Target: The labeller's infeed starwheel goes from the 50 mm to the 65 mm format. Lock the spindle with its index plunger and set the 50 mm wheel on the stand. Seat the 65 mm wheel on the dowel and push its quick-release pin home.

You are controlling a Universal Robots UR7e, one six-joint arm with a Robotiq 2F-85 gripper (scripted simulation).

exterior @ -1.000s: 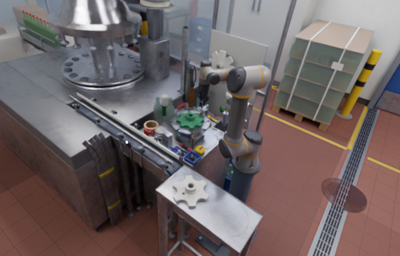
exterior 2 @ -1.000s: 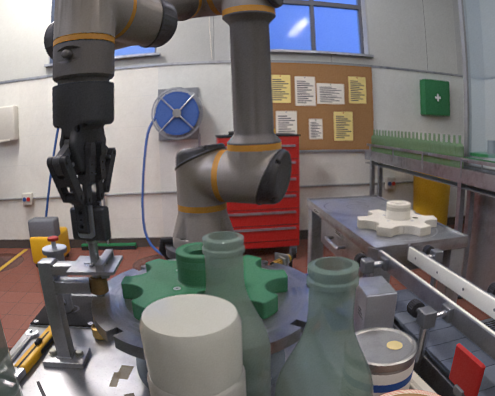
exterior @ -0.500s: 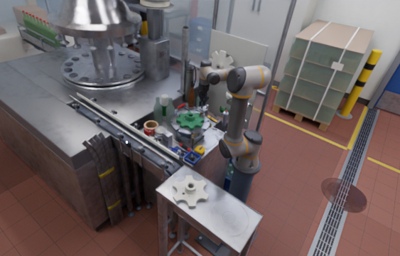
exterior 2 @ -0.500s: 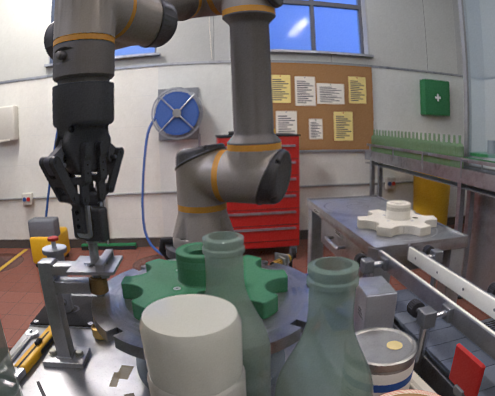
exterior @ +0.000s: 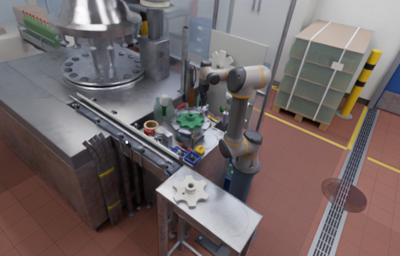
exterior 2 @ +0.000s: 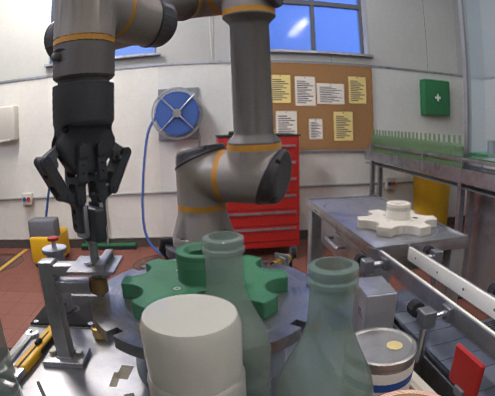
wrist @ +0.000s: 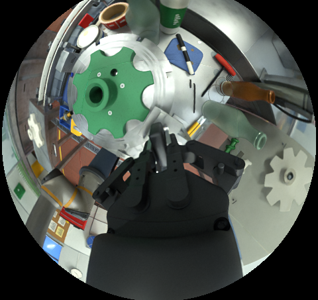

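On the labeller's spindle plate sits the green starwheel (exterior: 189, 120) (exterior 2: 203, 277) (wrist: 111, 91), flat on the round slotted disc. A cream starwheel (exterior: 189, 190) (exterior 2: 397, 222) lies on the steel stand in front of the machine. At the disc's rim stands the index plunger bracket (exterior 2: 90, 262), with a thin stem rising from it and a brass tip below. My gripper (exterior 2: 92, 231) (wrist: 161, 147) hangs straight above that bracket, open at the index plunger stem.
Glass bottles (exterior 2: 328, 330) and a white can (exterior 2: 193, 345) stand close beside the disc. A brown bottle (wrist: 248, 93), a clear bottle (wrist: 235, 124), tools and a tape roll (wrist: 114, 15) lie around. A pale toothed wheel (wrist: 290, 177) hangs on the back panel.
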